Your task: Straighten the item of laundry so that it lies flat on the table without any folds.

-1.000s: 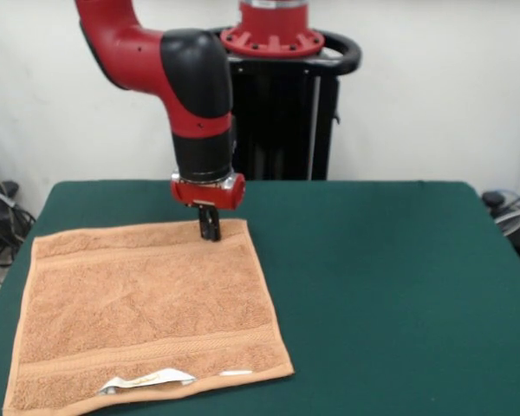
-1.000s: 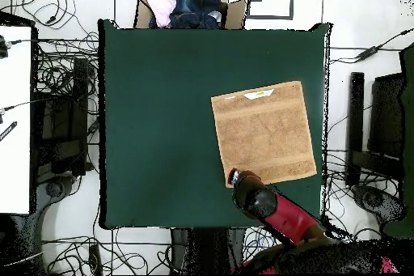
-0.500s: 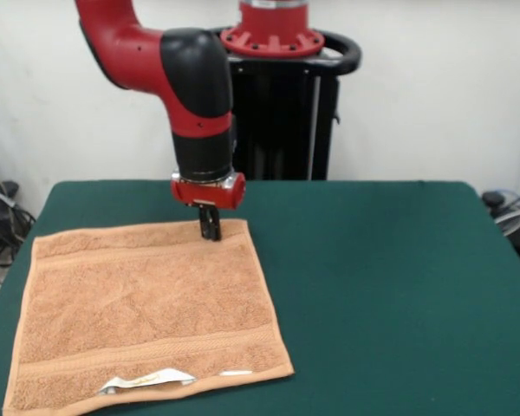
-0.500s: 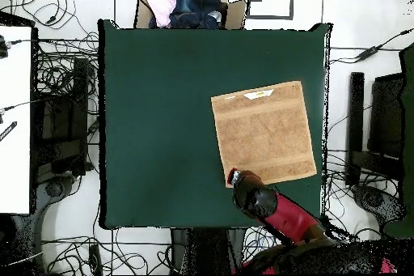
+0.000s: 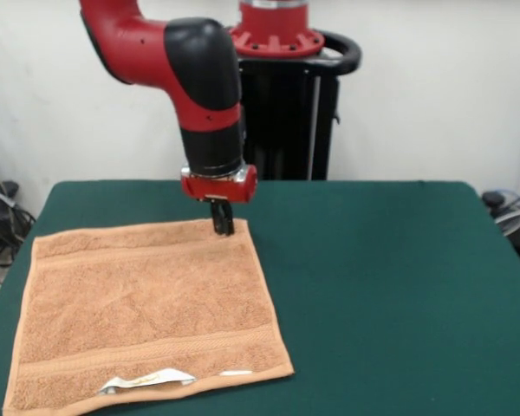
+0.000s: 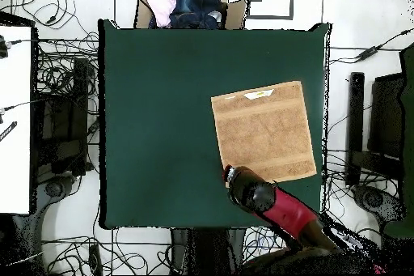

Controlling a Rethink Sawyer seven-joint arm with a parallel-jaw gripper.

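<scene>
The item of laundry [image 5: 147,303], an orange-tan towel, lies spread flat on the left part of the green table [image 5: 390,286], with a white label [image 5: 147,380] at its near edge. My gripper [image 5: 223,224] hangs just over the towel's far right corner, its black tips together and holding nothing. In the overhead view the towel [image 6: 264,133] lies at the table's [image 6: 162,111] right side. The red arm [image 6: 259,200] covers the gripper at the towel's lower left corner.
A box of dark and pink clothes [image 6: 190,6] stands beyond the table's top edge in the overhead view. Cables [image 6: 61,127] lie on the floor at both sides. The towel's left edge lies close to the table's left edge [image 5: 9,286].
The gripper has shifted a little to the right in the front view, towards the towel's far right corner, and risen slightly. The towel has not moved.
</scene>
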